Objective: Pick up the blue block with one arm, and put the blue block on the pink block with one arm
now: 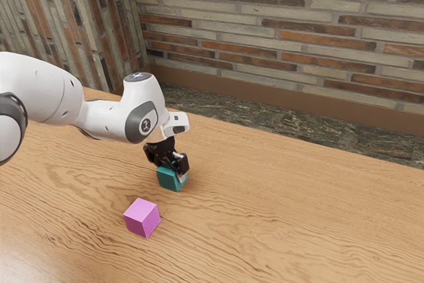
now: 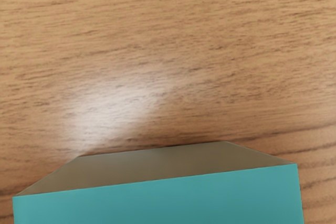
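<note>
Black jaws grip one smooth blue block, a cube, low over the wood-grain bench. One pink block, also a cube, lies nearby.

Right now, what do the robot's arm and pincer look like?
The arm is smooth, white and rounded, with dark grey at its joints and a round grey cap bearing a small white mark. The pincer is black and two-fingered.
</note>
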